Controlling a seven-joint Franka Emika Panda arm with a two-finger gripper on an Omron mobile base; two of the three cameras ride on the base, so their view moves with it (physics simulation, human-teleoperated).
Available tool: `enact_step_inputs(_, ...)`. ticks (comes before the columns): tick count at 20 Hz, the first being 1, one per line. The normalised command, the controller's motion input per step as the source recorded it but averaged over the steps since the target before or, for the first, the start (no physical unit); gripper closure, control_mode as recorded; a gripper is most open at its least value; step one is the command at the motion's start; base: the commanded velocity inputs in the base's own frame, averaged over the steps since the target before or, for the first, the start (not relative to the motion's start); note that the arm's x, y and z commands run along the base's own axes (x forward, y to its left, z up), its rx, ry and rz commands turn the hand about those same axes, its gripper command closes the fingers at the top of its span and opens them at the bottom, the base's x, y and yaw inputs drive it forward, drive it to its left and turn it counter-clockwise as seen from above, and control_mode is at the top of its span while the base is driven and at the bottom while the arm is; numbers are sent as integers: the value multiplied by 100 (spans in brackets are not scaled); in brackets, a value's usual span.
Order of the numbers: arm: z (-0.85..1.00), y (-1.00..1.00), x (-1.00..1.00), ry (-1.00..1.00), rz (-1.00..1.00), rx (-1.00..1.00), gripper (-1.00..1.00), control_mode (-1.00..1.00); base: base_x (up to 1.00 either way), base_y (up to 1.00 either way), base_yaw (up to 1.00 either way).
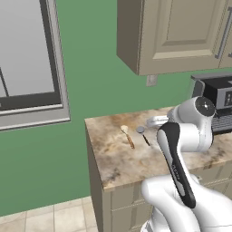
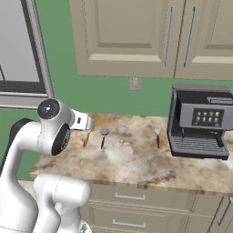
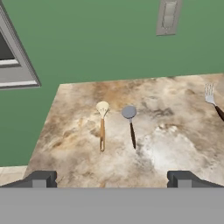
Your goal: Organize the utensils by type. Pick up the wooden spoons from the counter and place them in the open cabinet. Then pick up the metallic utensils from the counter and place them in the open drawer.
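1. The gripper [image 3: 111,178], jaws spread wide and empty, hovers above the counter [image 3: 175,148].
2. A small wooden spoon [image 3: 102,126] lies just beside a grey-headed utensil [image 3: 130,124].
3. A silvery fork [image 3: 213,99] lies well apart.

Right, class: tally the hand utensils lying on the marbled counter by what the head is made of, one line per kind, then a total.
Wooden: 1, small pale-bowled brown-handled wooden spoon
Metal: 2, round grey-headed dark-handled utensil and silvery dark-handled fork
Total: 3
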Motion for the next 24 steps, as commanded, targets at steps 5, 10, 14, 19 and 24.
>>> enact_step_inputs(5, -11, 3, 13, 1, -4, 0, -100, -100, 0, 0, 0)
enact_step_inputs(10, -28, 22, 38, 2, -14, 0, -100, -100, 0, 0, 0)
enact_step_inputs(14, -29, 30, 58, 9, -4, 0, -100, -100, 0, 0, 0)
enact_step_inputs(19, -33, 22, 49, 25, 3, 0, -100, -100, 0, 0, 0)
enact_step_inputs(24, -36, 18, 33, 38, 12, 0, -100, -100, 0, 0, 0)
